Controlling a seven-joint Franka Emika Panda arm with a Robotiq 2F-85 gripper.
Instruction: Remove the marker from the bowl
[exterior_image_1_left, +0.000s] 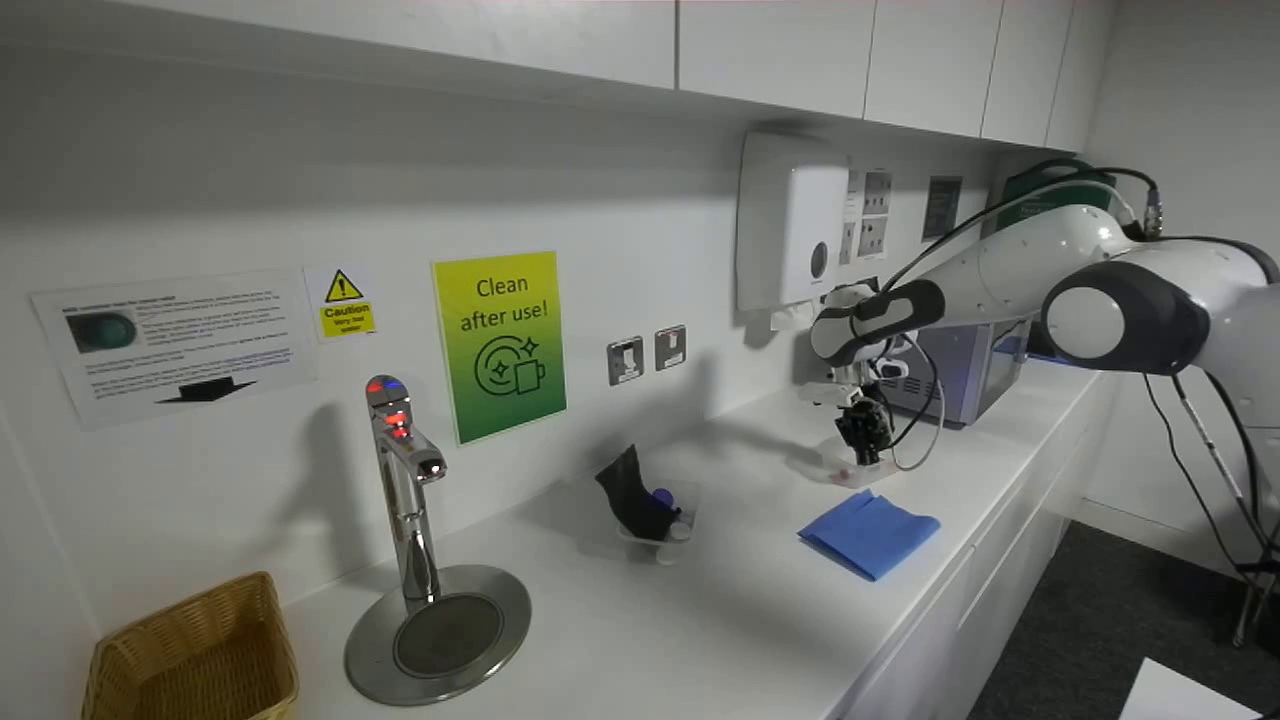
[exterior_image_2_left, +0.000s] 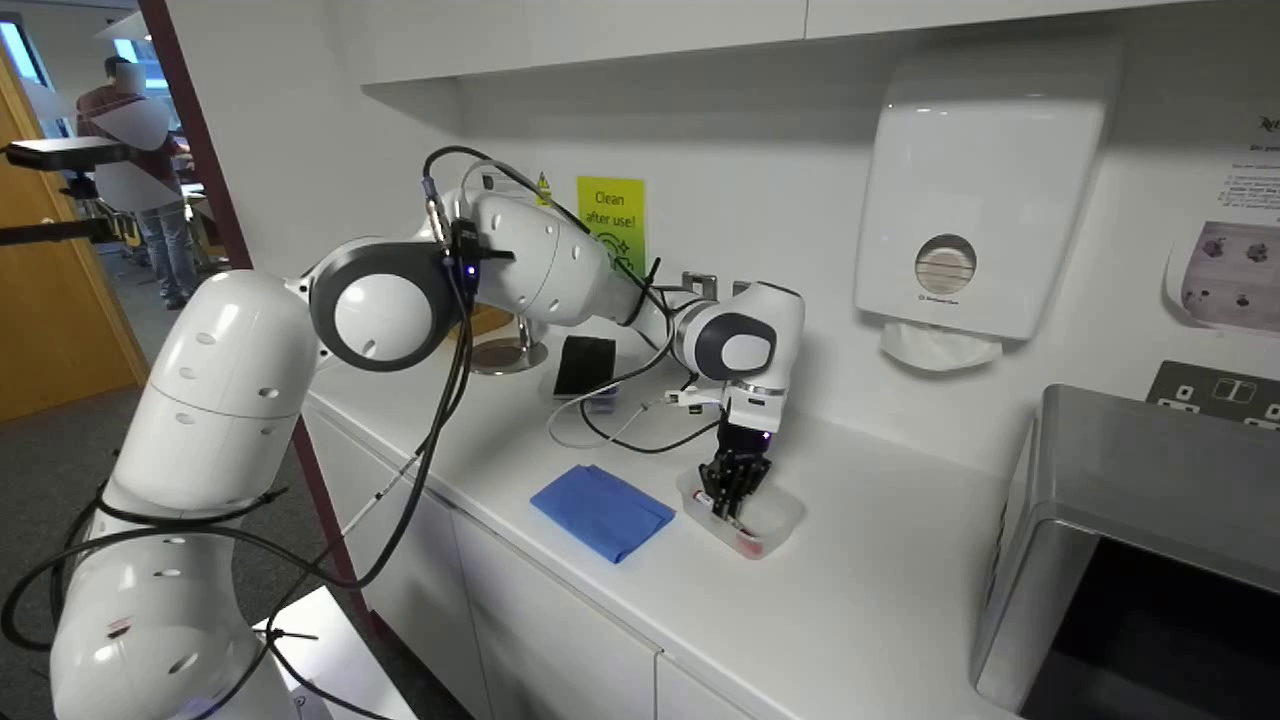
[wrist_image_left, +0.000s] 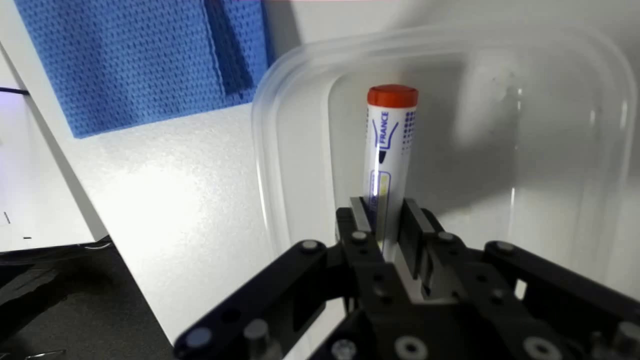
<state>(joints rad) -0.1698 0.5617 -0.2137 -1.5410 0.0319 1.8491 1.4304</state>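
Marker (wrist_image_left: 392, 130), white with a red end, sits inside a clear plastic bowl (wrist_image_left: 272, 150), grasped by the black gripper (wrist_image_left: 385, 205), one finger against each side of its barrel. Whether it touches the bowl's floor cannot be told.

From the left in an exterior view, a wicker basket (exterior_image_1_left: 200, 640) stands on the near part of the white counter (exterior_image_1_left: 700, 620). Next, a chrome tap (exterior_image_1_left: 408, 510) rises from a round metal plate (exterior_image_1_left: 517, 620), and a yellow-green sign (exterior_image_1_left: 505, 415) hangs on the wall behind. Further right, another clear container (exterior_image_1_left: 690, 510) has a black item (exterior_image_1_left: 632, 500) tilted up out of it. A paper towel dispenser (exterior_image_1_left: 780, 220) is fixed to the wall. Then come bowl and gripper, farther off; a folded blue cloth (exterior_image_1_left: 868, 533) lies just beside the bowl, nearer. Beyond, to the right, stands a grey microwave (exterior_image_1_left: 965, 385). The white arm (exterior_image_1_left: 1030, 255) reaches in from the right edge.
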